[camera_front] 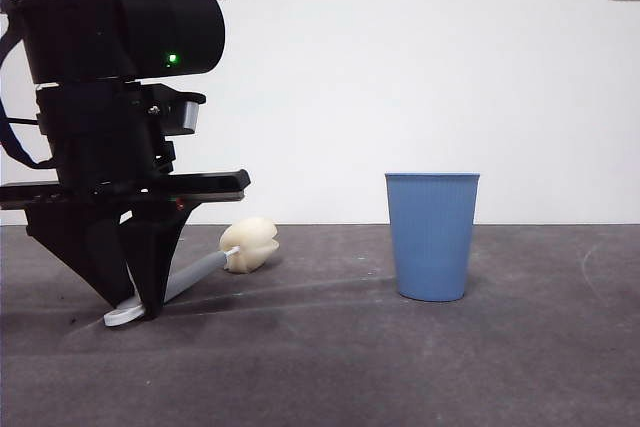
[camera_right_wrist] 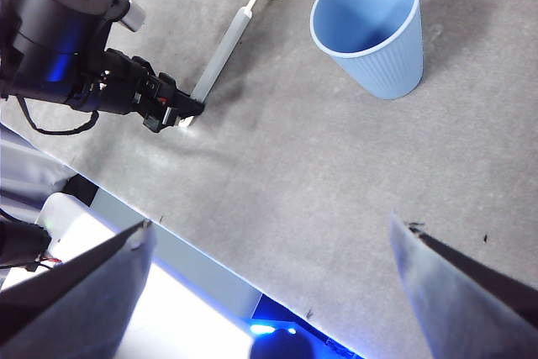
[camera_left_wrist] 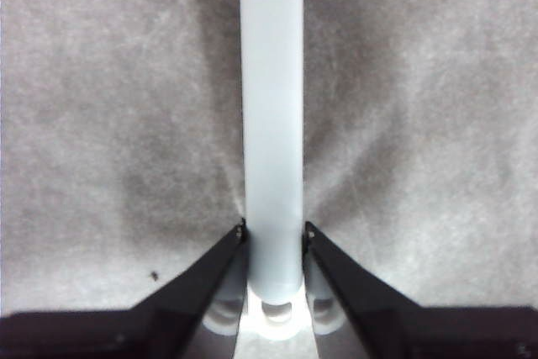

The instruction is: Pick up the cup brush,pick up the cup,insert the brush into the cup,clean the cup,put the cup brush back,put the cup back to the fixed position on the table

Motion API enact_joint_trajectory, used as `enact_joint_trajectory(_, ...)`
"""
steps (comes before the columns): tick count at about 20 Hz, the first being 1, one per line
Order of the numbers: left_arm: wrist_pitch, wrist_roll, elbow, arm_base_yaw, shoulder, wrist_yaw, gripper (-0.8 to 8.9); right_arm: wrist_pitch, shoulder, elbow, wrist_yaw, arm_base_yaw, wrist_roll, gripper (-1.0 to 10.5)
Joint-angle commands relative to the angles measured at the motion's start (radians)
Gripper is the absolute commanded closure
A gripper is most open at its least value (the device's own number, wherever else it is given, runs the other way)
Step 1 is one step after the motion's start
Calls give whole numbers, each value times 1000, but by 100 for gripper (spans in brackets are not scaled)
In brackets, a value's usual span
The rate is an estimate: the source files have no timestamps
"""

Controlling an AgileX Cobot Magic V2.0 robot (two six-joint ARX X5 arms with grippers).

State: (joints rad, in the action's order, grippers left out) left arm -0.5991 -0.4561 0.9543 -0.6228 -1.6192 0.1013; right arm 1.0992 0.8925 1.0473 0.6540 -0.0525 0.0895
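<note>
Grey handle: the cup brush (camera_front: 200, 269) lies on the counter (camera_front: 330, 367), its white looped end nearest, with the handle slanting away to the cream sponge head further back.
Left gripper: the left gripper (camera_front: 140, 309) is down at the counter, its jaws narrowed onto the handle close to the looped end; the wrist view shows both jaws touching the handle's sides.
Why there: gripping near the loop probably leaves the whole sponge end free to go into the cup later.
Lift: the handle looks to be resting on the counter, so the pick-up seems not yet done.
Cup: the cup (camera_front: 432, 235) stands upright, mouth up, well apart from the brush and off to one side of it.
Right gripper: the right gripper (camera_right_wrist: 273, 250) hangs high above the counter, jaws spread wide and holding nothing, waiting with the cup in its view.
</note>
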Motion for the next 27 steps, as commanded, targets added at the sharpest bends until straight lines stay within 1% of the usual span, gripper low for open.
enact_joint_trajectory(1, -47, 16, -16, -1, 0, -27, 728, -6, -3, 1, 1, -3, -7, 474)
enact_joint_trajectory(5, -73, 16, -13, -1, 0, -27, 728, -6, -3, 0, 1, -3, -7, 474)
enact_joint_trajectory(7, -103, 40, 11, -1, 0, -26, 728, -6, -3, 0, 1, -3, -6, 474)
enact_joint_trajectory(10, -156, 65, 95, -1, 0, -21, 728, -6, -3, 0, 1, -3, -6, 474)
enact_joint_trajectory(13, -190, 76, 169, -1, 0, 13, 728, -6, -3, 0, 1, -3, -6, 474)
enact_joint_trajectory(14, -195, 91, 184, -1, 0, 15, 728, -6, -3, 0, 1, -3, -7, 474)
enact_joint_trajectory(18, -211, 95, 197, -1, 0, 55, 729, -6, -3, 0, 1, -3, -6, 474)
enact_joint_trajectory(22, -218, 96, 199, -1, 0, 55, 729, -6, -3, 1, 1, -3, -6, 474)
enact_joint_trajectory(27, -270, 114, 240, -1, 0, 55, 729, -6, -3, 0, 1, -3, -6, 474)
